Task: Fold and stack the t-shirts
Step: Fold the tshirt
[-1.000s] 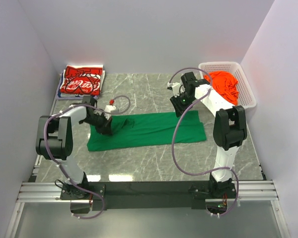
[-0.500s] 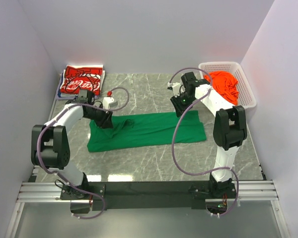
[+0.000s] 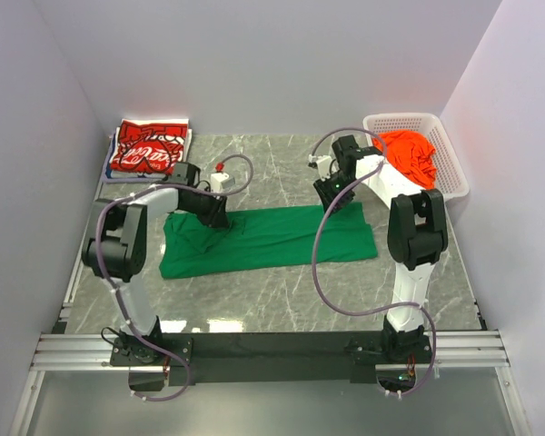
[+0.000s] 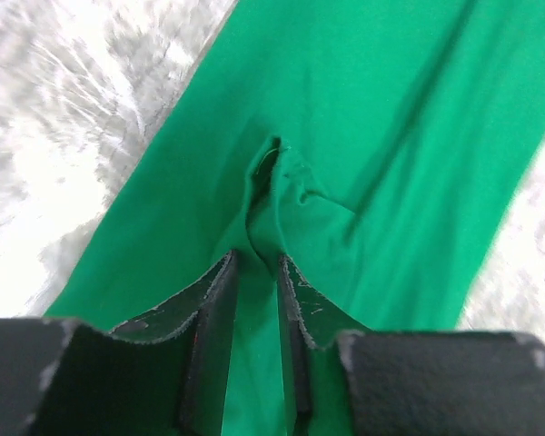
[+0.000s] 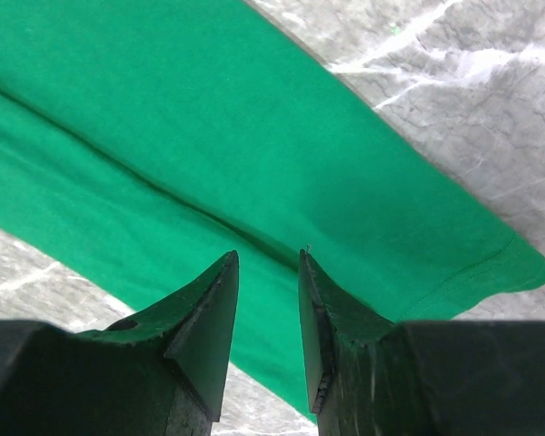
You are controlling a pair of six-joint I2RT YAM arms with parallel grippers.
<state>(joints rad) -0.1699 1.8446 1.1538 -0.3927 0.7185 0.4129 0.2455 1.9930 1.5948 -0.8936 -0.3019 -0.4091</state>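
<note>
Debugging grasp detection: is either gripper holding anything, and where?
Left gripper: ridge of green t-shirt between its jaws, grip unclear. Right gripper: open, nothing held.

Grey marble tabletop [image 3: 272, 300] w/ plain pale lilac walls [image 3: 254, 64] round it.

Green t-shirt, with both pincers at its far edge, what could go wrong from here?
1. The left pincer straddles only a small pucker in the green t-shirt; a pinch there may catch just the top layer, or slip off.
2. The right pincer hangs open over the cloth, gripping nothing, so a pull from the left alone would probably drag the shirt askew and wrinkle the fold.
</note>
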